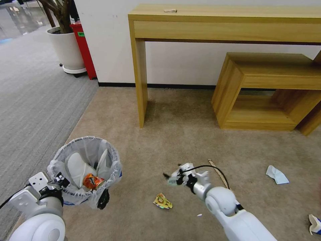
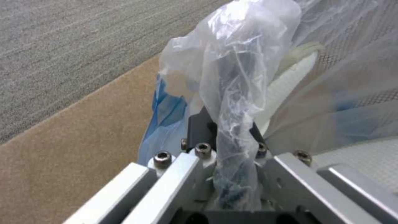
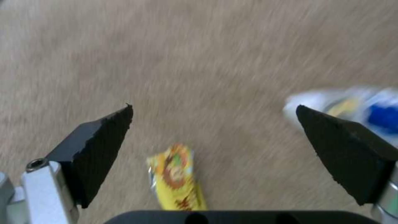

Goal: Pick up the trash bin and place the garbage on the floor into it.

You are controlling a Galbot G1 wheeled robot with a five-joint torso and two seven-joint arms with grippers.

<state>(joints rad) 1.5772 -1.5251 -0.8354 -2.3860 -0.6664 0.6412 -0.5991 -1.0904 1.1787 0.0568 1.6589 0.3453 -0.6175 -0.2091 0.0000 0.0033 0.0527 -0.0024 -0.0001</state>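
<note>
We hold the trash bin (image 1: 87,170) at its lined rim with the left gripper (image 1: 59,183), fingers clamped on bunched liner; two white slippers (image 1: 77,167) and an orange packet (image 1: 92,181) are inside. Our right gripper (image 3: 213,140) hangs wide open and empty above the yellow wrapper (image 1: 163,201). Farther off on the floor (image 1: 180,134), the wooden stick (image 1: 219,173), pale tissue (image 1: 277,175) and blue-white cup (image 1: 315,223) remain, so we judge collection partly done.

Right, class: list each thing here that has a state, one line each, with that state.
Bin: held up by its rim, slippers and a packet inside.
Left gripper: shut on the bin rim.
Right gripper: open, empty, above the carpet.
Yellow wrapper: on the carpet, loose.
Tissue: crumpled, on the carpet.
Stick: lying flat.
</note>
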